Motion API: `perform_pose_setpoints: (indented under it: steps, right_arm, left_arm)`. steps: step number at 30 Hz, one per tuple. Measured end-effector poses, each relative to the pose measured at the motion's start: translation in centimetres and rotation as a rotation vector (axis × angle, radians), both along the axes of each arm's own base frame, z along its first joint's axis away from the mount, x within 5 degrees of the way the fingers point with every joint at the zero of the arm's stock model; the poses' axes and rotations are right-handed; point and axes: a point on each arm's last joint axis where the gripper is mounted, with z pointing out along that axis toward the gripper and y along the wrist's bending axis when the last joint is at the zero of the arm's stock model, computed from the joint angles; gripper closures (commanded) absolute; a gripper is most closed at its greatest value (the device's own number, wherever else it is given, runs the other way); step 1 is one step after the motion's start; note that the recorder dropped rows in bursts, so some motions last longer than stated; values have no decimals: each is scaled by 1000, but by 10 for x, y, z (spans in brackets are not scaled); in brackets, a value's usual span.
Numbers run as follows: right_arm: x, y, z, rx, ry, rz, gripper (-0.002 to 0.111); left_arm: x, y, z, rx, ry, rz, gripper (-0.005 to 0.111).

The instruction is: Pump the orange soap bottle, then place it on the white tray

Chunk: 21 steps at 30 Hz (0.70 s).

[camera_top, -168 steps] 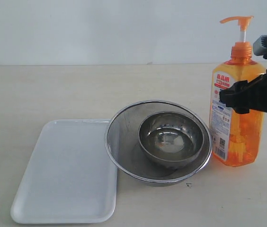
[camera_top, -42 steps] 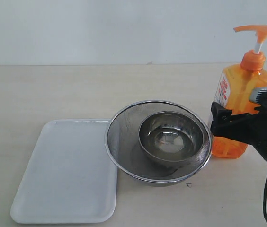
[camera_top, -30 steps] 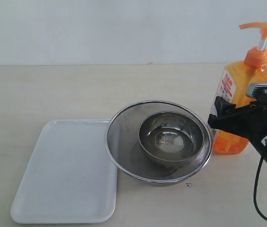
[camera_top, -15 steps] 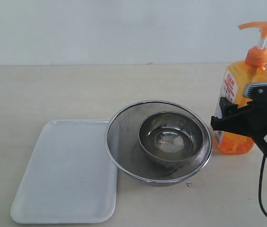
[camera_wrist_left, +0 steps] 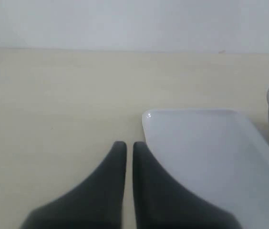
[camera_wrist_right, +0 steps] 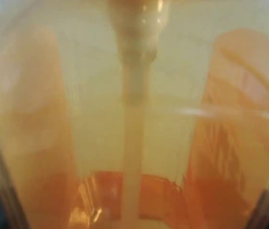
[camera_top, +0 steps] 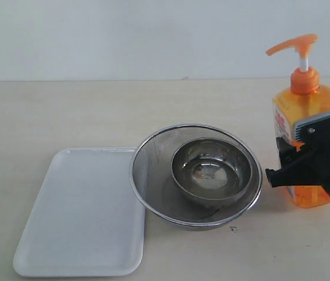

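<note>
The orange soap bottle [camera_top: 314, 99] has shifted leftward.

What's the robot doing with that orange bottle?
The robot's right gripper is clamped around the orange soap bottle, next to the mesh strainer that has a steel bowl in it. The bottle isn't on the white tray yet. The left gripper is shut, near the tray's corner.

A pale beige table [camera_top: 95, 111] with a matte top runs back to a plain off-white wall [camera_top: 124, 35], meeting it along its straight far edge. The light is soft and even, with faint shadows. A small dark mark [camera_top: 233, 229] sits near the far edge.
</note>
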Motion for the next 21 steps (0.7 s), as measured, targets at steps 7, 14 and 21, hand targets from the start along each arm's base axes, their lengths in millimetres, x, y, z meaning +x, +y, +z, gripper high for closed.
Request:
perform_pose_setpoints:
  steps: [7, 14, 21]
  right_arm:
    - [-5, 9, -1, -98, -11, 30, 108]
    - [-6, 10, -1, -154, -12, 37, 108]
    - [-6, 10, -1, -166, -11, 44, 108]
  left_arm:
    - [0, 0, 0, 0, 0, 0, 102]
    - [0, 0, 0, 0, 0, 0, 102]
    - [0, 0, 0, 0, 0, 0, 102]
